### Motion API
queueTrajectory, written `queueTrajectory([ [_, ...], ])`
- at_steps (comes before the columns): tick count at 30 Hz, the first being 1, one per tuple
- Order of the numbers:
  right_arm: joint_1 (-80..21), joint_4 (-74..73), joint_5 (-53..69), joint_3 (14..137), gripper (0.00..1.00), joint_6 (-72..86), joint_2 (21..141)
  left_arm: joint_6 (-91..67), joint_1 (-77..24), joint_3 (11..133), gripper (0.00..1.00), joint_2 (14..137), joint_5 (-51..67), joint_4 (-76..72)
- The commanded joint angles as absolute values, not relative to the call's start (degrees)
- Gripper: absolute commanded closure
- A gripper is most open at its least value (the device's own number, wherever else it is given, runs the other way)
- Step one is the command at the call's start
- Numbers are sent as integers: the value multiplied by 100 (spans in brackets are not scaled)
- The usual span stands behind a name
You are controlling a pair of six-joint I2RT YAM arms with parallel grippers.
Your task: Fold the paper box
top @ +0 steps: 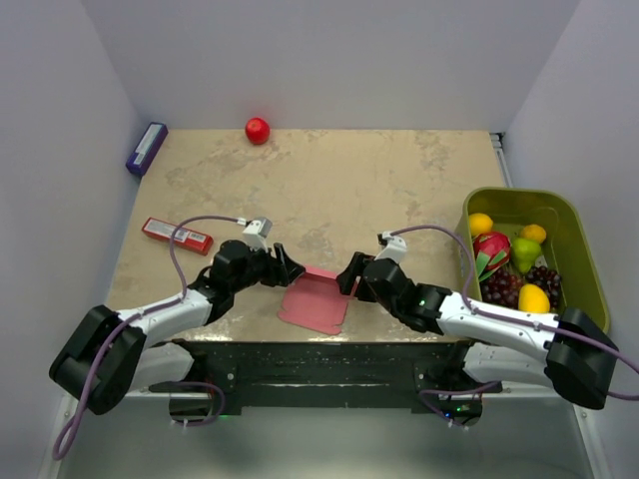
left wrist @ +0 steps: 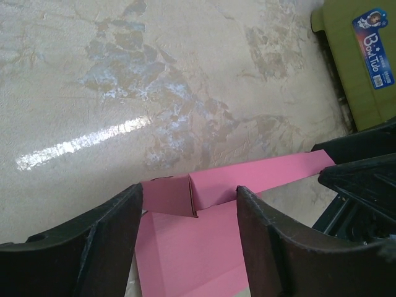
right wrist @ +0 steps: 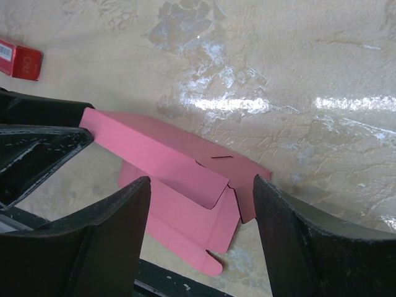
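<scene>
The paper box (top: 316, 302) is a pink die-cut card lying mostly flat at the table's near edge, between both arms. Its far wall and end flaps are raised. My left gripper (top: 291, 265) is at its left end, open. In the left wrist view the box (left wrist: 198, 247) lies between the fingers, and a small upright flap stands close to the left fingertip (left wrist: 133, 201). My right gripper (top: 349, 274) is at the right end, open. In the right wrist view it (right wrist: 202, 180) straddles the box's (right wrist: 173, 154) end flap without closing on it.
A green tub (top: 584, 249) of toy fruit stands at the right. A red bar-shaped packet (top: 177, 235) lies left of the arms, a purple block (top: 146, 148) sits at the far left corner and a red ball (top: 258, 130) at the back. The black front rail (top: 319, 359) runs just below the box.
</scene>
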State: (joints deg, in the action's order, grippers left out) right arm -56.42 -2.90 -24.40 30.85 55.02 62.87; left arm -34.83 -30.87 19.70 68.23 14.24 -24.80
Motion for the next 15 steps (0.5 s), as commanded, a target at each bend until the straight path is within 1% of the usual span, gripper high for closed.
queueTrajectory([
  [1,-5607,-132,-2496,3296,32,5440,6416,-3313,-3067,2074,35,6864,1415,-2663],
  [6,-5590,-114,-2505,3270,36,5449,6469,-3252,-3067,2048,37,6943,1415,-2698],
  [15,-5581,-105,-2514,3199,39,5449,6355,-3182,-3059,2004,42,7102,1424,-2891],
])
